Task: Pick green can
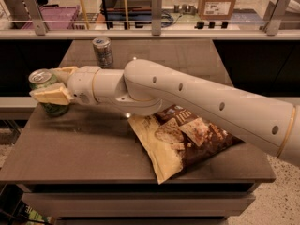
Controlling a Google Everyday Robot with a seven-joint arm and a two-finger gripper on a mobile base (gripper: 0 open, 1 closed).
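The green can (47, 108) stands upright near the left edge of the dark table (93, 144), its silver top showing. My gripper (52, 84) reaches in from the right at the can's upper half. One finger (50, 95) lies across the can's front side and the other finger (63, 71) sits behind its rim. The fingers are closing around the can, which stands on the table.
A slimmer silver-grey can (103, 51) stands at the table's back. A brown-and-cream chip bag (185, 137) lies at the front right, under my arm. A railing (154, 27) and shelving run behind the table. The table's left edge is right beside the green can.
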